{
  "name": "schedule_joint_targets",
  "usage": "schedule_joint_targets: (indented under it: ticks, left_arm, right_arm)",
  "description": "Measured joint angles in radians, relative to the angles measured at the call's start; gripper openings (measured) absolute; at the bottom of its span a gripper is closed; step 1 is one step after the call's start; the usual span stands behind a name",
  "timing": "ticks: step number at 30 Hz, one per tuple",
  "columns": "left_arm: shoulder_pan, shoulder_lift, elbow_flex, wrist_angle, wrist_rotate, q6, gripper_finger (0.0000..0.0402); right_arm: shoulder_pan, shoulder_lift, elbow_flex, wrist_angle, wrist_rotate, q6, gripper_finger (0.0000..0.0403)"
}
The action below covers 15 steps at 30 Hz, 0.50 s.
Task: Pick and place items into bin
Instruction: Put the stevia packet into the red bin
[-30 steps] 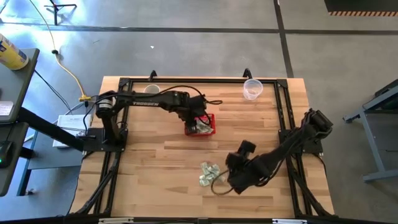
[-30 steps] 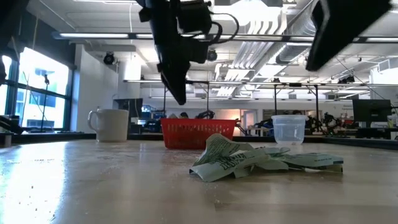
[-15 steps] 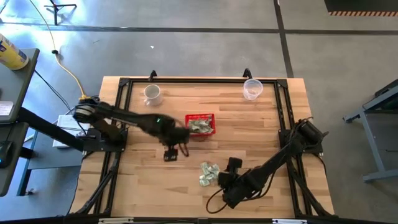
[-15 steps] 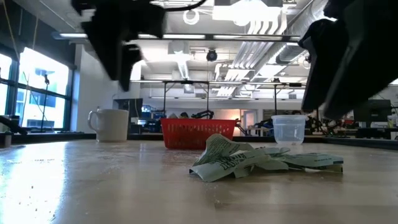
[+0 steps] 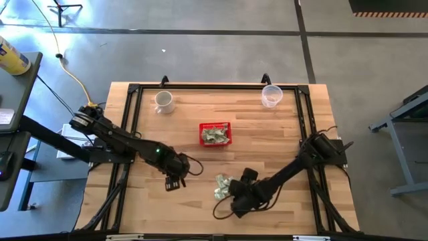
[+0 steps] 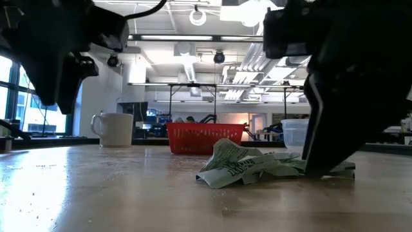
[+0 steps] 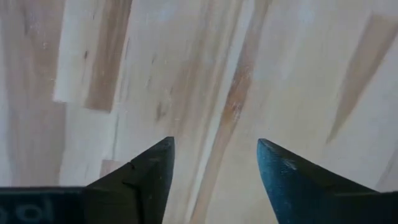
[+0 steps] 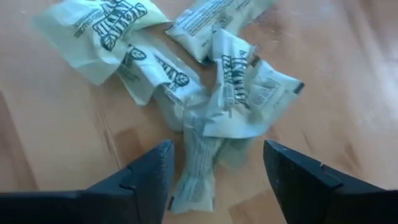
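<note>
Right wrist view: right gripper (image 8: 214, 171) spread apart, empty, low over wrappers (image 8: 205, 93), basket (image 5: 215, 133) well beyond. Left gripper (image 7: 214, 165) likewise parted above bare table (image 7: 280, 74).

Both arms reach low over the table, left gripper (image 5: 175, 182) and right gripper (image 5: 234, 205) with fingers parted, empty.

The left hand (image 7: 214, 165), its two dark fingers (image 7: 146, 177) spread apart and empty, points at bare wooden bench (image 7: 205, 68).
</note>
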Motion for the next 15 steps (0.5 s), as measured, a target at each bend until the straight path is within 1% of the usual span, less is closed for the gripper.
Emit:
schedule_joint_targets:
  ticks: [3,5,7,10,12,13,15]
  left_arm:
    - [0.002,0.000,0.000,0.036,0.000,-0.013,0.0246]
    - [0.004,0.000,0.000,0.044,-0.001,-0.014,0.0238]
    - [0.003,0.000,0.000,0.041,-0.001,-0.014,0.0231]
    - [0.003,0.000,0.000,0.040,-0.001,-0.018,0.0222]
    - [0.003,0.000,0.000,0.039,0.003,-0.026,0.0216]
    - [0.003,0.000,0.000,0.039,0.004,-0.032,0.0214]
    - [0.003,0.000,0.000,0.040,0.004,-0.041,0.0210]
  right_arm:
    - [-0.032,0.000,-0.015,0.059,-0.093,-0.032,0.0215]
    - [-0.048,-0.002,-0.035,0.102,-0.160,-0.048,0.0184]
    - [-0.057,-0.005,-0.055,0.123,-0.201,-0.042,0.0147]
    - [-0.065,-0.007,-0.058,0.093,-0.232,-0.010,0.0079]
    - [-0.066,-0.023,-0.059,0.075,-0.234,-0.009,0.0030]
    - [-0.065,-0.036,-0.061,0.067,-0.233,-0.018,0.0016]
    - [-0.070,-0.072,-0.066,0.033,-0.221,-0.016,0.0013]
